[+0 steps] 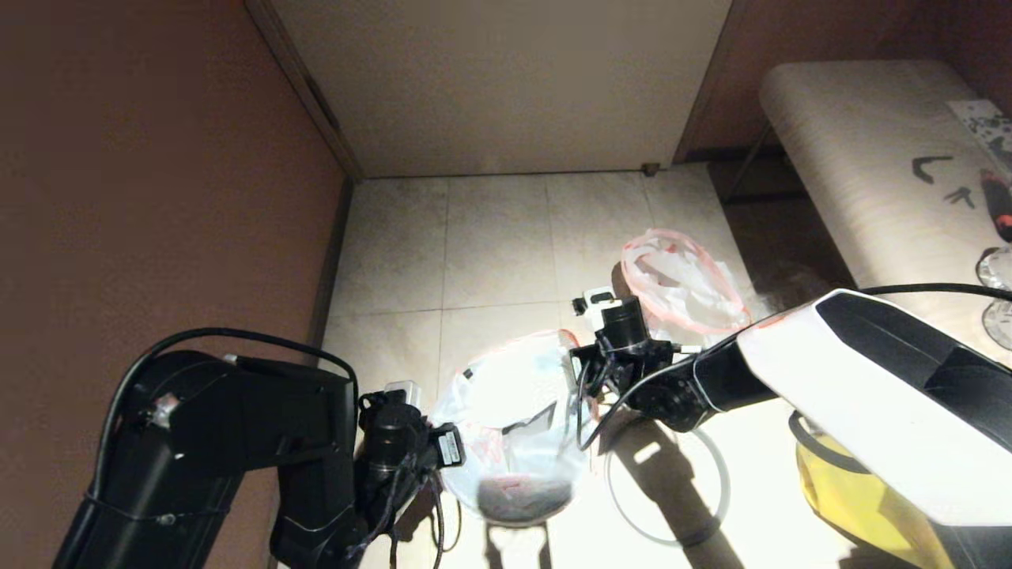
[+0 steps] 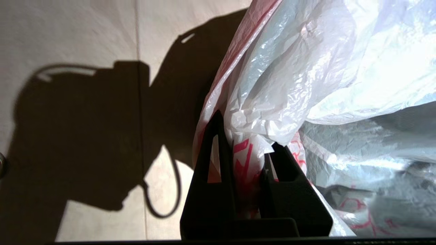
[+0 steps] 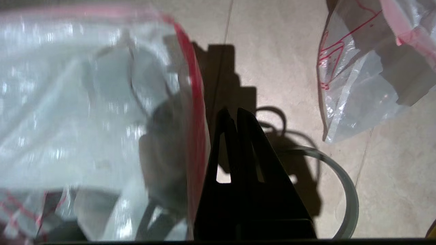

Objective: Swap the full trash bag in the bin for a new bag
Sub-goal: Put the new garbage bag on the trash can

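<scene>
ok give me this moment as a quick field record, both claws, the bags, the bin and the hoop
left claw: shut on the new bag's plastic
right claw: shut, holding nothing, beside that bag's red hem
bin: under the new bag, dark shadow falling on it
hoop: flat on the floor, off the bin
full bag: crumpled on the floor, farther from the robot
yellow bag: under the right arm

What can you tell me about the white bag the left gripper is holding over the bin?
The new trash bag is thin, crinkled, translucent white plastic with a pink-red hem and red print. It bulges above the bin, its mouth open upward. The left gripper pinches a bunched fold of its side; the right gripper sits beside its red hem, apparently gripping none of it.
</scene>
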